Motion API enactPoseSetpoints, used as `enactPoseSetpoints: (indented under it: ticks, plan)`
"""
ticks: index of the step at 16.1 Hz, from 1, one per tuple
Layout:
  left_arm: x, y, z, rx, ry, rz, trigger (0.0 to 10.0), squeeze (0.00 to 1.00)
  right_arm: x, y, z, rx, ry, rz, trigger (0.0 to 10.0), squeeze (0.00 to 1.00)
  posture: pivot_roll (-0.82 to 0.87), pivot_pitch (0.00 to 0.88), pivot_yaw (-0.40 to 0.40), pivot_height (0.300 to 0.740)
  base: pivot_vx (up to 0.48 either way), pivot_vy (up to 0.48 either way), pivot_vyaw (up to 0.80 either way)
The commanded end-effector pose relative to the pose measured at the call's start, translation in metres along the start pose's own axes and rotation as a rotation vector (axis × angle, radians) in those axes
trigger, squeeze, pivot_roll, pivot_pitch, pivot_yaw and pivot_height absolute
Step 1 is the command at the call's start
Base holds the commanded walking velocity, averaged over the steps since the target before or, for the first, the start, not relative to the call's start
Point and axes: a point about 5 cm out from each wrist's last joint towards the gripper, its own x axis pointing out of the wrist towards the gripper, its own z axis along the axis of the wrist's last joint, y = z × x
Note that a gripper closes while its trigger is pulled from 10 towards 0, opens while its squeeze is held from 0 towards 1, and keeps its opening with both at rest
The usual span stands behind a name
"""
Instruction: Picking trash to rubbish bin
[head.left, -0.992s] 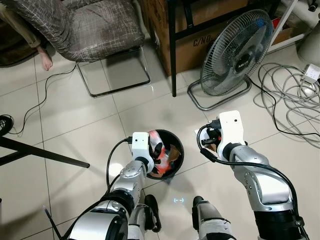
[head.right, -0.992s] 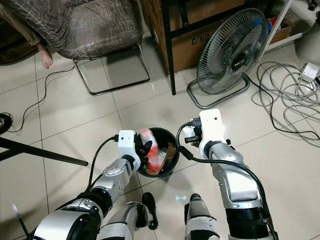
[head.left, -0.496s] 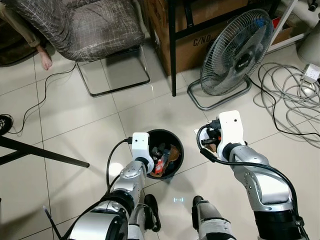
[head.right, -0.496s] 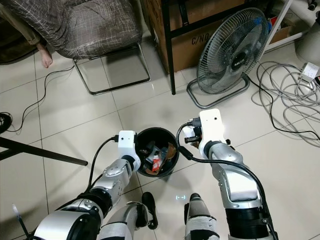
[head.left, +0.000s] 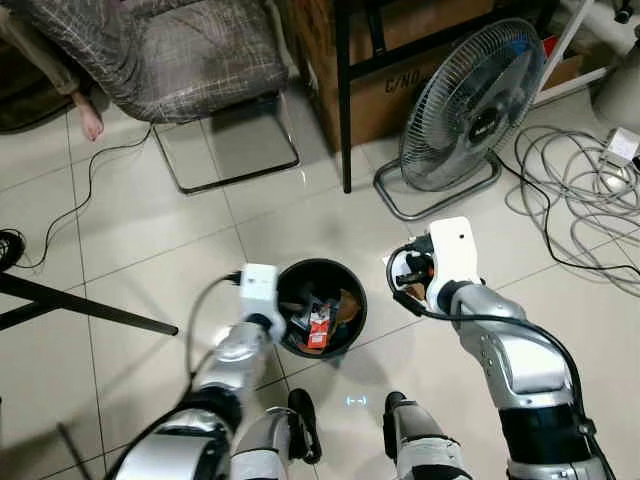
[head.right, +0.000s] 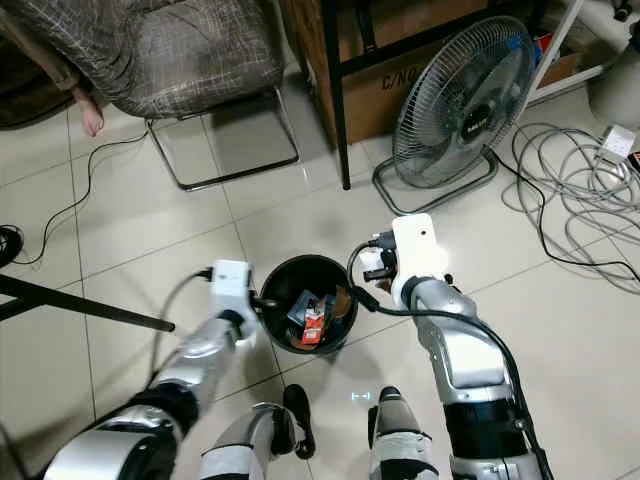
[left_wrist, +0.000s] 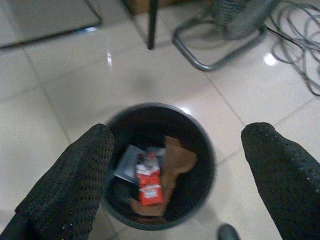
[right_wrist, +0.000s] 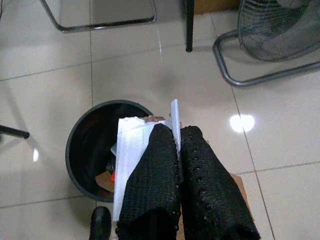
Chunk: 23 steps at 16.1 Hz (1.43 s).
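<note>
My feet (head.left: 410, 430) stand on the tiled floor (head.left: 150, 240) just short of the rubbish bin (head.left: 345, 290), a round black bin that I take as my landmark. Inside it lies trash (left_wrist: 149, 187): a red wrapper, a torn piece of brown cardboard and a pale packet, all resting on the bin's bottom.

My left claw (left_wrist: 182, 175) hangs over the bin's left rim with its two black fingers (left_wrist: 70, 185) spread wide apart and nothing between them; through the gap I look straight down into the bin.

My right claw (right_wrist: 177, 165) sits just to the right of the bin, near its rim. Its two fingers are pressed together on a piece of white paper (right_wrist: 131, 150), a flat folded sheet that sticks out past the fingertips and reaches over the bin's right edge. A bit of brown cardboard is held in this claw too, together with the paper.

Beyond the bin, to its far right, a floor fan (head.left: 470, 100) stands on a wire loop base. Farther right of the fan, grey cables (head.left: 580, 190) lie in loose coils on the tiles with a white power strip (head.left: 622, 148) among them. Behind the bin, a black metal leg (head.left: 345, 120) of a rack rises in front of a cardboard box (head.left: 400, 80). To the far left of the bin is a chair (head.left: 170, 60) with grey checked cushions on a chrome frame, and a person's bare foot (head.left: 88, 122) rests beside it.
</note>
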Motion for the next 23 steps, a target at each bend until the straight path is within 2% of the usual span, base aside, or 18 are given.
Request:
enactPoseSetpoints:
  ticks: [1,3,4,8,9,11,12,15,18,23]
  plan:
    - [-0.009,0.011,-0.008,0.028,0.004,-0.003,10.0,1.00,0.004,0.007,-0.003,0.004,0.006,0.034,10.0,0.00,-0.22,0.275,0.137,0.740,0.000,0.000,0.00]
    - [-0.016,0.021,-0.006,0.058,-0.036,-0.032,10.0,1.00,0.011,0.009,-0.006,0.017,0.011,0.049,10.0,0.00,-0.18,0.266,0.137,0.740,0.000,0.000,0.00]
    - [-0.023,0.026,-0.006,0.082,-0.050,-0.056,10.0,0.00,0.017,0.011,-0.007,0.025,0.016,0.059,10.0,0.00,-0.16,0.260,0.137,0.740,0.000,0.000,0.00]
    - [-0.046,0.039,-0.007,0.087,-0.068,-0.094,10.0,0.00,0.030,0.015,-0.012,0.022,0.034,0.085,10.0,0.00,-0.10,0.258,0.138,0.740,0.000,0.000,0.00]
    - [-0.059,0.043,-0.008,0.108,-0.055,-0.132,10.0,0.00,0.035,0.014,-0.014,0.013,0.045,0.092,10.0,0.00,-0.09,0.259,0.136,0.740,0.000,0.000,0.00]
    - [-0.070,0.041,-0.013,0.082,-0.006,-0.198,10.0,0.00,0.039,0.012,-0.016,0.015,0.050,0.095,10.0,0.00,-0.07,0.263,0.135,0.740,0.000,0.000,0.00]
    - [-0.087,0.040,-0.016,0.113,0.041,-0.278,10.0,0.00,0.048,0.010,-0.021,0.014,0.069,0.083,10.0,0.00,-0.06,0.266,0.136,0.740,0.000,0.000,0.00]
    - [-0.105,0.028,-0.010,0.132,0.089,-0.391,10.0,0.00,0.058,0.014,-0.028,0.005,0.086,0.095,10.0,0.00,-0.04,0.268,0.141,0.740,0.000,0.000,0.00]
    - [-0.110,0.017,-0.006,0.140,0.112,-0.448,10.0,0.00,0.066,0.026,-0.034,-0.032,0.109,0.128,10.0,0.00,-0.04,0.278,0.156,0.740,0.000,0.000,0.00]
    - [-0.114,0.008,-0.006,0.117,0.146,-0.466,10.0,0.00,0.069,0.041,-0.050,-0.035,0.161,0.161,10.0,0.00,-0.05,0.293,0.155,0.740,0.000,0.000,0.00]
